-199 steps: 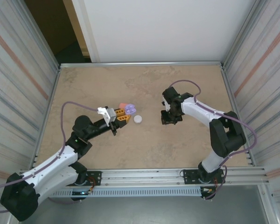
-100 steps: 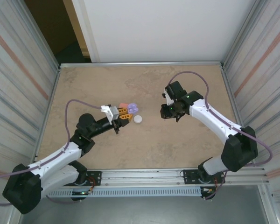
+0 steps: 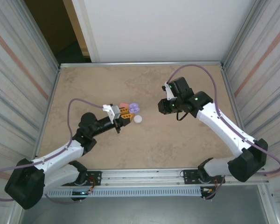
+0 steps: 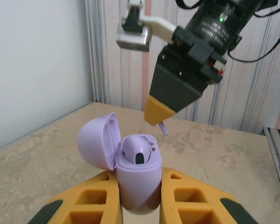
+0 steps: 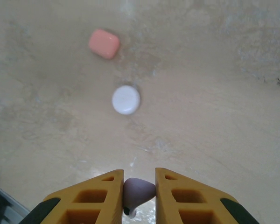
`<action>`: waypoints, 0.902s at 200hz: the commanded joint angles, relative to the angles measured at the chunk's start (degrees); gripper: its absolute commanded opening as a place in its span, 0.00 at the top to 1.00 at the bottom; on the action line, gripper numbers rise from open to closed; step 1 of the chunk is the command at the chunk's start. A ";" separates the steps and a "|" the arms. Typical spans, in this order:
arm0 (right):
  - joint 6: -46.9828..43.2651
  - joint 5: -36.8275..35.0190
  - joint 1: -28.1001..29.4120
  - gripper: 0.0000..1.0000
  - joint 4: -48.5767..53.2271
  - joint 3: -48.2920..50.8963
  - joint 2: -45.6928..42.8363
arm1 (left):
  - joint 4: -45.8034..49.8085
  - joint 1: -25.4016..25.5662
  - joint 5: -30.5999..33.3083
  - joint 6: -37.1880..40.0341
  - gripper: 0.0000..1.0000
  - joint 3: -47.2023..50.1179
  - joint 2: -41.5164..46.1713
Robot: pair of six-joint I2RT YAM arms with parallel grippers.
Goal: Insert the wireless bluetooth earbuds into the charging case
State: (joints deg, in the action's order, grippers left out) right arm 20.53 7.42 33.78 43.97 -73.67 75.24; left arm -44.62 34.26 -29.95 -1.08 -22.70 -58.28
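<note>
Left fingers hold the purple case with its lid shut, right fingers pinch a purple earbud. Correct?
Not quite. The purple case in the left gripper has its lid open, with one earbud seated inside, as the left wrist view shows. The right gripper does pinch a purple earbud.

Lilac pebble-shaped plastic charging case [image 4: 137, 184]: smooth, soft satin sheen on lid and body. Small purple plastic earbud [image 5: 140, 189]: smooth, faintly glossy. Coral-pink rounded plastic case [image 5: 104, 43] and white round plastic case [image 5: 126, 99]: smooth, matt. Left gripper [image 4: 139, 193] and right gripper [image 5: 139, 191]: fingers [image 4: 95, 200] of matt orange plastic. Beige marbled table top [image 3: 144, 144]: smooth, matt, stone-look. Grey near-edge rail [image 3: 149, 173]: brushed metal.
</note>
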 commanded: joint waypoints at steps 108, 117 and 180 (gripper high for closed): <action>3.00 3.41 6.32 0.79 -14.40 -3.25 -6.07 | -6.35 0.32 -0.90 -2.10 1.00 -3.89 -3.82; 3.17 3.30 6.83 0.78 -15.71 -2.51 -6.58 | -6.55 0.37 -0.83 -2.26 1.00 -4.07 -4.07; 3.42 1.16 10.86 0.78 -23.61 1.99 -8.40 | -6.78 0.37 0.29 -3.67 1.00 -4.56 -4.84</action>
State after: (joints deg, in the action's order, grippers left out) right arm 22.55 10.15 43.22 24.86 -73.34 67.96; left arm -48.77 34.26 -30.33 -3.53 -25.23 -63.02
